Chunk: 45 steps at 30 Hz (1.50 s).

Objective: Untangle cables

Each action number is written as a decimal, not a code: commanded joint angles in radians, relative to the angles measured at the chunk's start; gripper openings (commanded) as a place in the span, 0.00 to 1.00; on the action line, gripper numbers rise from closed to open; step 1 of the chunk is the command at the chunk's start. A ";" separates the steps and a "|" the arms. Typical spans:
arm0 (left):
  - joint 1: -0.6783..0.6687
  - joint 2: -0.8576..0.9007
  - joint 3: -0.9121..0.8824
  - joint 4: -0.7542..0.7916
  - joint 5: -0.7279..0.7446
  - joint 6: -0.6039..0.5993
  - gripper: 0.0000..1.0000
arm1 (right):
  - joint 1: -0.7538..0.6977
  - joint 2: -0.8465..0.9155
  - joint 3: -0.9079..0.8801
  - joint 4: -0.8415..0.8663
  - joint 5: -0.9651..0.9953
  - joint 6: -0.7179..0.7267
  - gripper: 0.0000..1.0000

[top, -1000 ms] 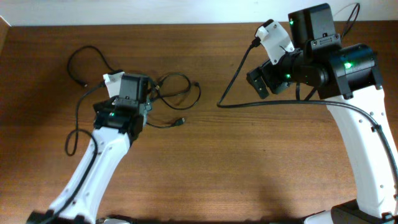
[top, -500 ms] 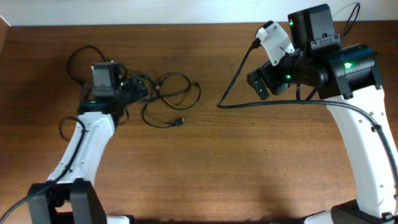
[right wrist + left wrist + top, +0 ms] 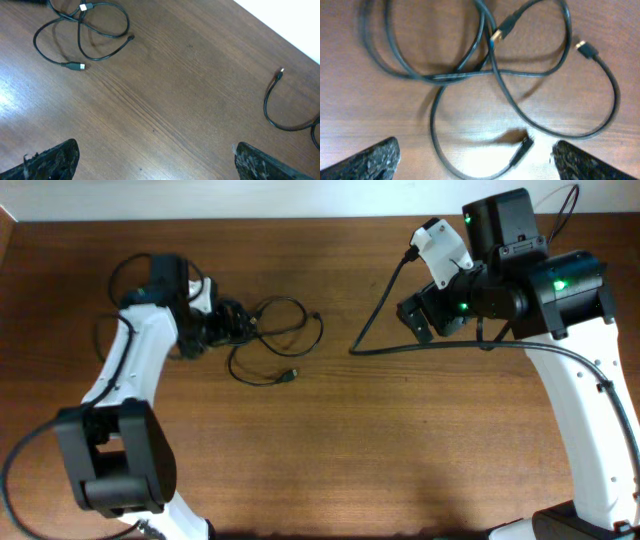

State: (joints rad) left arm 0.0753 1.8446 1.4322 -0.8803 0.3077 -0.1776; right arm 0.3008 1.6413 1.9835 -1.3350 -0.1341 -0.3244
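Overhead: brown wood-grain table (image 3: 330,450) fills the frame; thin white wall (image 3: 250,198) strip along the top edge. The cables (image 3: 250,328) lie upper left of centre, thin black cords in overlapping loops, loose plug ends (image 3: 292,375) pointing right. Left gripper (image 3: 215,325) sits at the tangle's left edge, grip not readable from here; right gripper (image 3: 415,315) is upper right, well apart from the cords, over bare wood.

Left wrist: same wood, pale glare lower centre. Cables (image 3: 492,72) fill upper and mid frame, crossing near centre; gold-tipped plug (image 3: 497,35) up top, silvery plug (image 3: 582,46) upper right, black plug (image 3: 522,150) low centre. Left gripper (image 3: 475,165) fingers (image 3: 375,160) sit in both bottom corners, spread wide, nothing btwn them.

Right wrist: wood w/ wall (image 3: 295,25) in the upper right corner; cables (image 3: 80,30) small in the upper left corner. Right gripper (image 3: 155,165) fingers (image 3: 265,162) sit in the bottom corners, spread wide, holding nothing.
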 commanded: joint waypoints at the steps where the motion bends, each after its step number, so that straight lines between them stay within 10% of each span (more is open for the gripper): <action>1: 0.006 -0.017 0.236 -0.111 -0.233 -0.024 0.99 | 0.001 0.000 0.004 -0.001 -0.016 0.004 0.98; 6: 0.006 -0.005 0.252 -0.177 -0.491 -0.130 0.99 | 0.001 0.000 0.003 -0.013 -0.017 0.004 0.99; 12: 0.005 0.075 0.251 -0.169 -0.288 -0.076 1.00 | 0.001 0.000 0.003 -0.016 -0.016 0.004 0.99; 45: -0.018 0.221 -0.026 0.127 -0.491 -0.189 0.84 | 0.001 0.000 0.003 -0.015 -0.005 0.003 0.98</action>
State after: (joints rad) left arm 0.0566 2.0556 1.4315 -0.7654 -0.1768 -0.3603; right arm 0.3008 1.6413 1.9835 -1.3510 -0.1368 -0.3214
